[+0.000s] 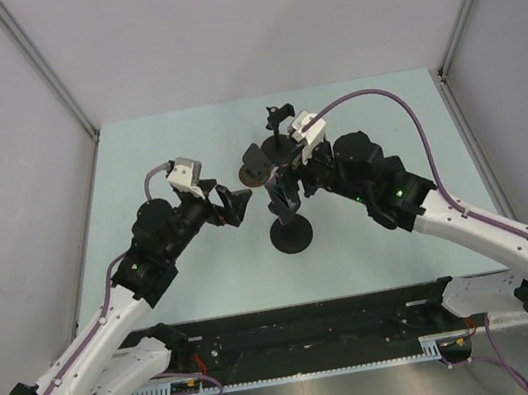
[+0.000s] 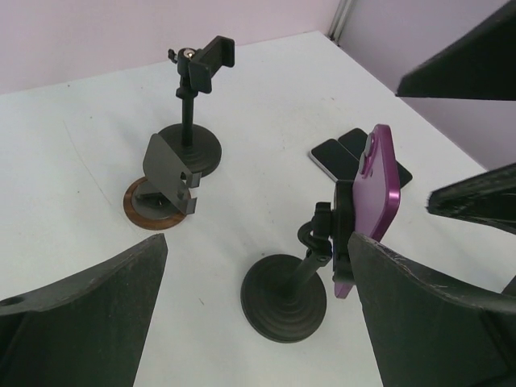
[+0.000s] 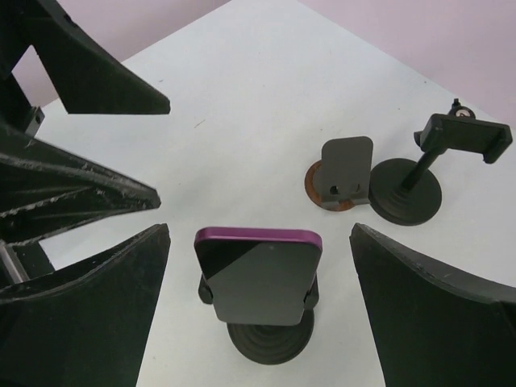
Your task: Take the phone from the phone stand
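A purple phone (image 3: 260,274) with a dark screen stands upright, clamped in a black phone stand with a round base (image 3: 270,345). In the left wrist view I see the phone (image 2: 376,184) edge-on above the stand's base (image 2: 284,297). My right gripper (image 3: 260,231) is open, one finger on each side of the phone, with a gap on both sides. My left gripper (image 2: 258,242) is open and empty, just left of the stand and facing it. In the top view the right gripper (image 1: 281,192) hangs over the stand base (image 1: 292,237), with the left gripper (image 1: 237,205) beside it.
A second black stand (image 2: 191,121) with an empty clamp stands farther back. A small grey holder on a brown disc (image 2: 165,184) sits next to it. Two dark phones (image 2: 347,151) lie flat on the table to the right of the purple phone. Grey walls enclose the table.
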`<action>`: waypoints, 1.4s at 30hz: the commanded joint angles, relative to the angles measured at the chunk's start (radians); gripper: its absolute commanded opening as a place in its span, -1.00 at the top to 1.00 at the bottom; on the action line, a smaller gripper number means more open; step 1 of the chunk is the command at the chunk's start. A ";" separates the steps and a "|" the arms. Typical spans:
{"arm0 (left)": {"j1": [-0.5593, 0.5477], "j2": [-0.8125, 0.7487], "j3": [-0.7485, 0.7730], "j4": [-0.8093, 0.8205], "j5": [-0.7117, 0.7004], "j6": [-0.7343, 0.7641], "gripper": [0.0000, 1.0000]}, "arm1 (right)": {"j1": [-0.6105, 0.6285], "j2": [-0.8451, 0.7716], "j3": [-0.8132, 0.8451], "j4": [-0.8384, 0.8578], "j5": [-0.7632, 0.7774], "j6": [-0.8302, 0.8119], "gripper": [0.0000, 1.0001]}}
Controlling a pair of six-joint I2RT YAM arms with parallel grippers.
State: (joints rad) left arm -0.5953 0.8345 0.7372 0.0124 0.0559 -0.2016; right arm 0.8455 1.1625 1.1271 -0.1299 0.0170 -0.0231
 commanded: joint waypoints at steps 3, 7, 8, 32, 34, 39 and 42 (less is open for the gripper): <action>0.005 -0.032 -0.016 0.017 0.028 0.004 -1.00 | -0.003 0.052 0.022 0.151 0.017 -0.014 -0.99; 0.006 -0.031 -0.018 0.017 0.035 0.005 -1.00 | -0.008 0.088 0.020 0.147 0.046 -0.012 -0.99; 0.005 -0.029 -0.018 0.017 0.036 0.004 -1.00 | -0.013 0.092 0.022 0.144 0.043 -0.009 -1.00; 0.000 -0.029 -0.021 0.017 0.120 -0.010 -1.00 | 0.026 0.174 0.008 0.001 0.098 -0.017 -0.75; -0.001 -0.032 -0.025 0.018 0.127 -0.007 -1.00 | 0.026 0.172 0.005 0.001 0.090 -0.015 -0.57; -0.031 -0.012 -0.048 0.041 0.166 0.016 -1.00 | 0.027 0.155 0.002 0.010 0.081 0.000 0.16; -0.058 0.006 -0.068 0.073 0.196 0.037 -1.00 | 0.030 0.144 0.002 0.024 0.086 0.002 0.60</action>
State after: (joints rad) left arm -0.6205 0.8253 0.6952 0.0212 0.1852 -0.2008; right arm 0.8726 1.3331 1.1267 -0.1440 0.0891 -0.0223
